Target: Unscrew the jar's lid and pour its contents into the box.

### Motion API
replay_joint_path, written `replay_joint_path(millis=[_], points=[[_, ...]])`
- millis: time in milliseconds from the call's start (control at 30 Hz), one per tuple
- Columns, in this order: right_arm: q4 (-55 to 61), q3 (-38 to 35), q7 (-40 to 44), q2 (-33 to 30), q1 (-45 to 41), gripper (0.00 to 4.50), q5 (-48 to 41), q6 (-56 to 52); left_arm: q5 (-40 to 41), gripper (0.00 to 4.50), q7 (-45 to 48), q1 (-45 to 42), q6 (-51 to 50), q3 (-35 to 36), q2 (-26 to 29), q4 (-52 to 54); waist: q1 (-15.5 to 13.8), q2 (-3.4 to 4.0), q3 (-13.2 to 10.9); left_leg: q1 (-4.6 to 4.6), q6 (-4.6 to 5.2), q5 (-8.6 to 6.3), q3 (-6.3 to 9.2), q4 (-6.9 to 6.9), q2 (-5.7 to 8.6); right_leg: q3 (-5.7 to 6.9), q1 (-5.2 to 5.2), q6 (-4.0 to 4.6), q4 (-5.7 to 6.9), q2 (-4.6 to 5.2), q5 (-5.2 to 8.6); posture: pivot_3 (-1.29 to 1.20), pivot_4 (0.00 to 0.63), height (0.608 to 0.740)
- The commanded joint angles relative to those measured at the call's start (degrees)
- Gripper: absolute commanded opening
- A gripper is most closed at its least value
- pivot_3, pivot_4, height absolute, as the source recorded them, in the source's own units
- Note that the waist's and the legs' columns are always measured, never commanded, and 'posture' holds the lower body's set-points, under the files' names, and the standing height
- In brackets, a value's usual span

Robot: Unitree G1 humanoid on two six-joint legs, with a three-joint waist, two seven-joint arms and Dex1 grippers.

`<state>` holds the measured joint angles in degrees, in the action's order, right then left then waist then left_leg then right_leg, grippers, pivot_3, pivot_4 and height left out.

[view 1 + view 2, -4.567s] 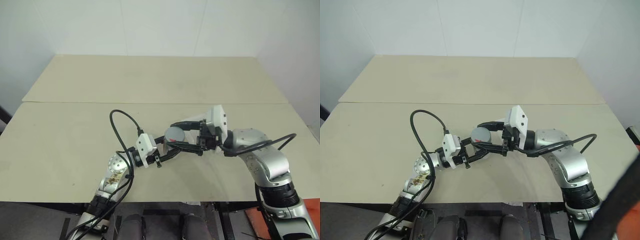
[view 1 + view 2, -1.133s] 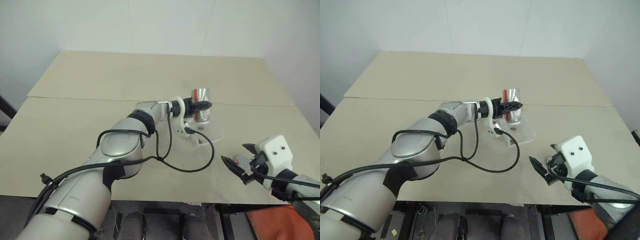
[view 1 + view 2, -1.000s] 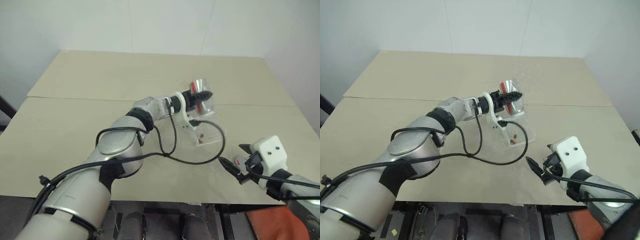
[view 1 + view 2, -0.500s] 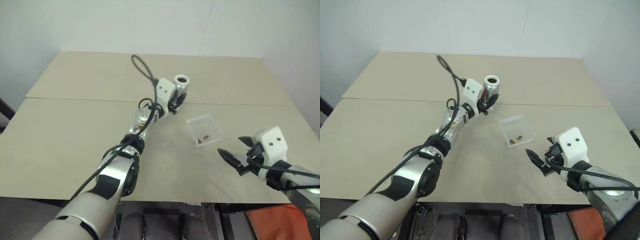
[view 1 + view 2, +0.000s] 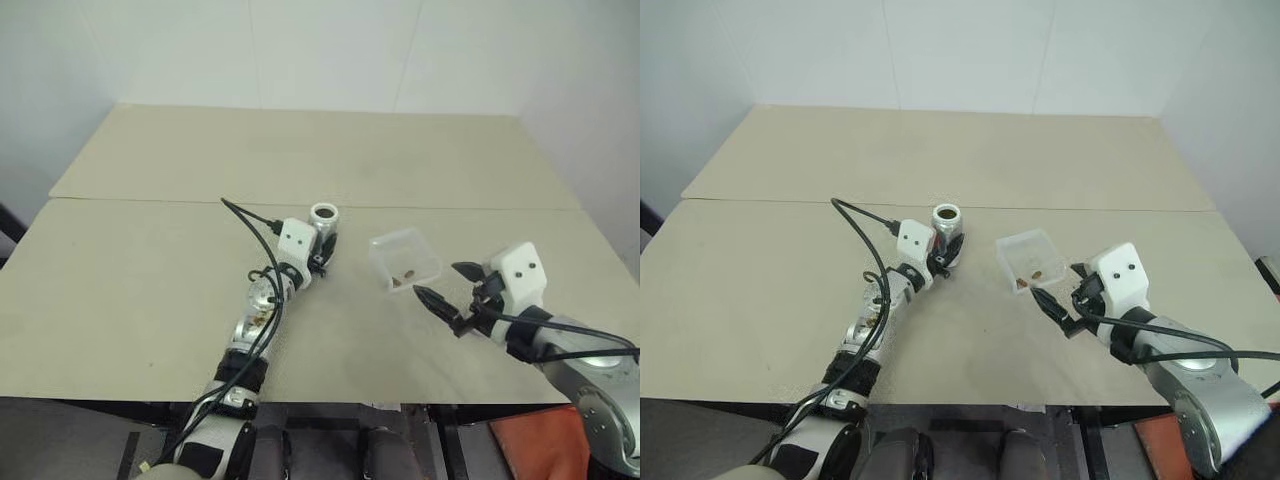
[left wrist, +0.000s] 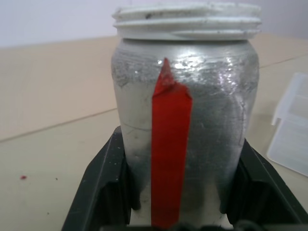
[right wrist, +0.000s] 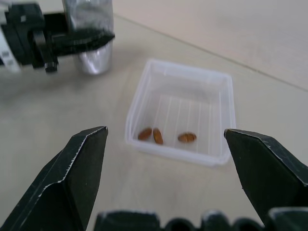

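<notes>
Wide beige counter [image 5: 150,260] under everything. Beside the box [image 5: 1030,258], toward the robot: right end effector [image 5: 1058,297], spread wide, holding nothing. On the box's other side: left end effector [image 5: 322,250], clamped on the upright, lidless jar [image 5: 323,222]. In the box: brown contents [image 7: 157,135]. Pour apparently done; nothing obvious left.

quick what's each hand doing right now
Left hand: closed on the jar.
Right hand: open, holding nothing, pointed at the box.
</notes>
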<state>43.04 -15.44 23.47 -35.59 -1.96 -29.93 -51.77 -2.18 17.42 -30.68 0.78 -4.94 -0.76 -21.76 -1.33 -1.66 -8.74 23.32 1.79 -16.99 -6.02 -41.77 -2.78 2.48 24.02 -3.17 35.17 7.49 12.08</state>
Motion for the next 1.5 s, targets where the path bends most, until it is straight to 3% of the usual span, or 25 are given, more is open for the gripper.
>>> replay_joint_path(millis=[33, 133, 400, 633, 1100, 1267, 1500], points=[[0.44, -0.83, -0.41, -1.27, 0.22, 4.49, 1.79, 2.14, -0.18, 2.00, -1.99, 0.99, -0.89, -0.91, -1.06, 1.71, -0.03, 0.01, 0.00, 0.01, 0.01, -0.01, 0.00, 0.00, 0.00, 0.00, 0.01, 0.00, 0.00, 0.00, 0.00, 0.00, 0.150, 0.740], [0.67, -1.62, -0.75, -0.17, 0.22, 4.49, 1.51, 2.75, 1.79, 2.00, -1.86, 1.76, -1.88, -0.22, -1.82, 1.14, 0.05, 0.07, 0.05, 0.00, 0.02, -0.01, 0.00, 0.00, 0.00, 0.00, 0.01, 0.00, -0.01, 0.00, 0.00, 0.00, 0.150, 0.740], [2.18, -2.71, -0.57, 0.12, 1.47, 4.50, 1.04, 3.78, 3.56, 4.48, 0.04, 2.59, -2.50, -0.04, -1.49, 0.59, 0.14, 0.19, 0.14, 0.01, 0.08, -0.05, -0.01, 0.01, 0.00, -0.01, 0.03, 0.00, -0.01, 0.00, 0.00, 0.00, 0.150, 0.740], [1.25, -2.47, 0.00, -0.67, 1.30, 4.50, 1.90, 4.50, 4.42, 4.48, 1.50, 4.00, -6.57, 0.21, 0.47, 6.68, 0.31, 0.19, 0.14, 0.01, 0.12, -0.07, 0.00, 0.02, 0.00, -0.01, 0.04, 0.00, -0.02, 0.00, 0.00, 0.00, 0.150, 0.740], [-7.16, 0.34, 5.63, -4.17, -2.33, 4.50, 4.32, 10.28, 10.12, 4.48, 11.32, 15.62, -26.15, -1.38, 13.39, 32.11, 0.70, 0.23, 0.16, -0.03, 0.04, -0.03, -0.02, 0.04, -0.02, -0.08, 0.07, 0.00, 0.00, 0.00, 0.01, 0.00, 0.150, 0.740], [-9.85, -1.78, 9.84, -8.35, -2.51, 4.50, 4.08, 10.81, 15.25, 4.48, 17.82, 19.95, -30.88, 2.24, 22.53, 42.21, 0.65, 0.27, 0.18, -0.08, 0.06, -0.04, -0.02, 0.05, -0.04, -0.12, 0.07, 0.01, 0.04, 0.00, 0.01, 0.00, 0.150, 0.740], [-15.02, -20.69, 36.69, -17.36, 12.79, 4.50, -1.29, 23.36, 27.85, 4.48, 41.14, 21.03, -21.52, 18.39, 43.01, 39.59, 0.30, 0.28, 0.18, -0.10, 0.05, -0.04, -0.13, 0.15, -0.05, -0.12, 0.08, 0.00, -0.06, 0.00, 0.04, 0.00, 0.150, 0.740]])
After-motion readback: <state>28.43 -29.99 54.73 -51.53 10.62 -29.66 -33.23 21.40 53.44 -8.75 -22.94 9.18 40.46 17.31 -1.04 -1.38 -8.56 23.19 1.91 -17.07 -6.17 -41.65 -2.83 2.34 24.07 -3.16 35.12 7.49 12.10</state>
